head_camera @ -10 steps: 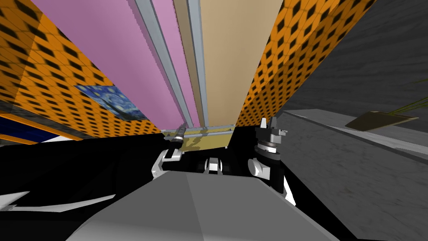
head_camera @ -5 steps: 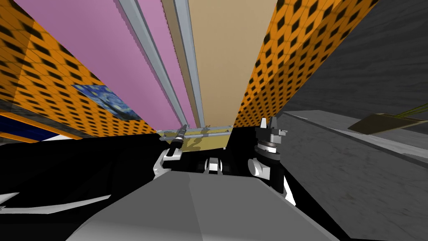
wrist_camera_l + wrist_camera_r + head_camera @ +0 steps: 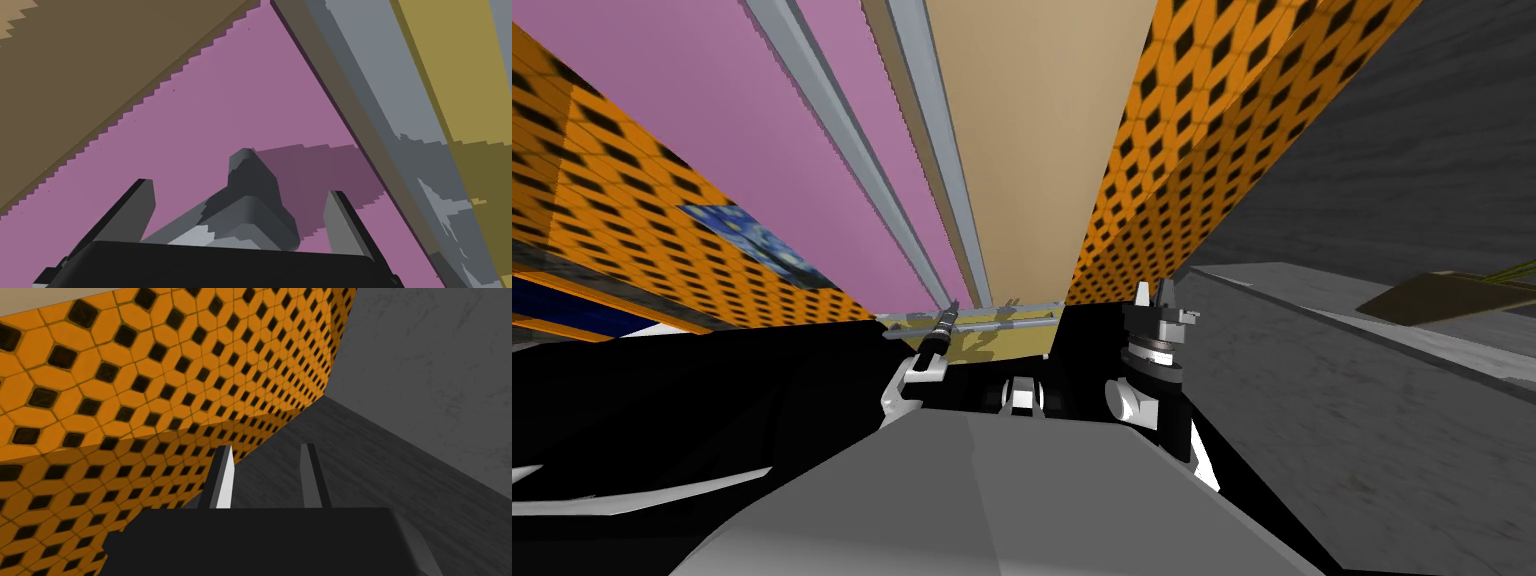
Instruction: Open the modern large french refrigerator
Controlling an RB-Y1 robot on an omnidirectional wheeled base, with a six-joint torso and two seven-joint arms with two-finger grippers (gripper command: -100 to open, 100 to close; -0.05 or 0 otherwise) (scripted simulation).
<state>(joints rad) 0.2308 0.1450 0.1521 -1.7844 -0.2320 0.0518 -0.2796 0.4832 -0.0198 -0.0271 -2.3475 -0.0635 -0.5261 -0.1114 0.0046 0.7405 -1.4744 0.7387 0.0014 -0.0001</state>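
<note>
The refrigerator stands close in front of me, with a pink left door [image 3: 712, 100] and a tan right door [image 3: 1032, 150]. Each door carries a long grey handle [image 3: 842, 140]. A yellowish drawer [image 3: 1012, 345] sits below them. My left gripper [image 3: 949, 318] is at the lower end of the pink door's handle. In the left wrist view its fingers [image 3: 142, 200] stand open on either side of the handle's grey foot [image 3: 250, 200], against the pink door [image 3: 225, 100]. My right gripper [image 3: 1153, 292] is raised at my right, its fingers [image 3: 224, 478] apart with nothing between them.
Orange tiled wall [image 3: 612, 220] flanks the refrigerator, with a blue swirl painting [image 3: 752, 240] on the left. A grey counter [image 3: 1362, 400] runs along my right and bears a flat brown object [image 3: 1442, 295]. A black area lies low on my left.
My view has swung, so the doors and handles now slant further left. The left gripper has crept slightly up to the handle's foot. The right arm has kept still.
</note>
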